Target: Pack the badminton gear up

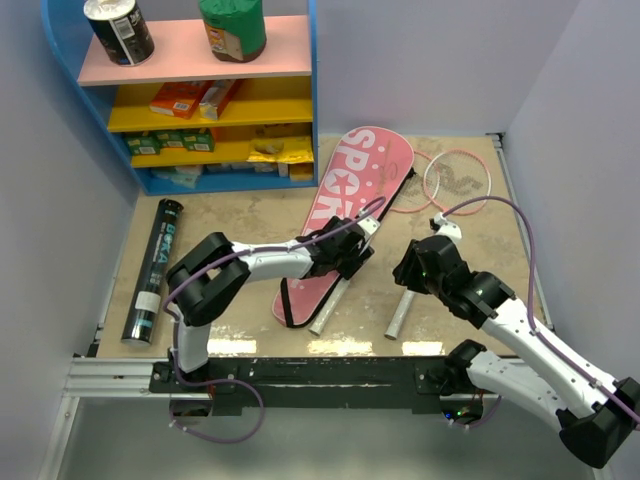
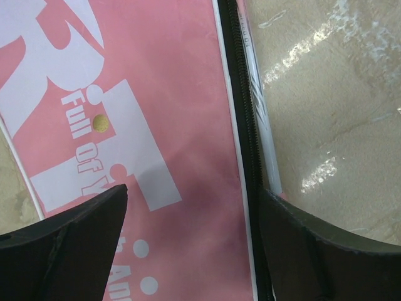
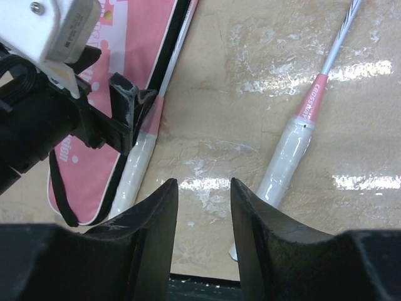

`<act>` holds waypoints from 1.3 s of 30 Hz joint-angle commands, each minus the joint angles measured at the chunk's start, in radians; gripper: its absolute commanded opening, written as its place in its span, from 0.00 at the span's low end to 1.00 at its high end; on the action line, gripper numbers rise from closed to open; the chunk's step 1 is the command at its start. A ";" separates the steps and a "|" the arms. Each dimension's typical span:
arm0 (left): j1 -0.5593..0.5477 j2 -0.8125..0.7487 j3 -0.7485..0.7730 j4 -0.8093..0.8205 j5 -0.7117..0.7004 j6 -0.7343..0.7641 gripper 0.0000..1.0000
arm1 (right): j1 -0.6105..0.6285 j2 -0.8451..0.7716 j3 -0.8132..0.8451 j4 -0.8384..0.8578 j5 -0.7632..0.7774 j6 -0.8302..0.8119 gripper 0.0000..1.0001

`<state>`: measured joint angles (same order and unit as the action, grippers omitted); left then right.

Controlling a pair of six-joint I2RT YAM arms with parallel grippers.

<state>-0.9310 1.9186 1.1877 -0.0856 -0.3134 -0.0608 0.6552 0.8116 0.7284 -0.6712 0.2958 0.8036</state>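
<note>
Left gripper point(image 2: 194, 244), fingers spread, straddles the black zipper edge point(image 2: 241, 144) of the pink cover point(image 2: 175, 75): pinch that, not the racket shaft point(image 2: 266, 144) alongside. Right gripper point(image 3: 203, 232), fingers part-spread, holds nothing.

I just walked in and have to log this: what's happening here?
The left gripper hangs open over the pink cover, straddling its black zipper edge. A racket handle lies along that edge; the second racket lies loose further right. The right gripper hovers open and empty between them. The black tube lies at far left.
</note>
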 commanded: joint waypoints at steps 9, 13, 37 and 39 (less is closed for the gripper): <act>-0.003 0.036 -0.020 0.058 0.000 -0.016 0.42 | -0.003 -0.008 -0.004 0.028 -0.004 -0.003 0.40; -0.005 0.010 -0.057 0.066 0.019 -0.016 0.12 | -0.002 -0.005 -0.009 0.035 -0.010 -0.003 0.39; 0.020 -0.225 0.012 -0.072 0.157 -0.023 0.00 | -0.002 0.017 -0.029 0.128 -0.086 0.025 0.36; 0.023 -0.260 0.004 -0.074 0.175 -0.036 0.00 | -0.002 0.026 -0.034 0.148 -0.089 0.032 0.34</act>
<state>-0.9173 1.7546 1.1637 -0.1654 -0.1947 -0.0692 0.6552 0.8242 0.7101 -0.6029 0.2310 0.8120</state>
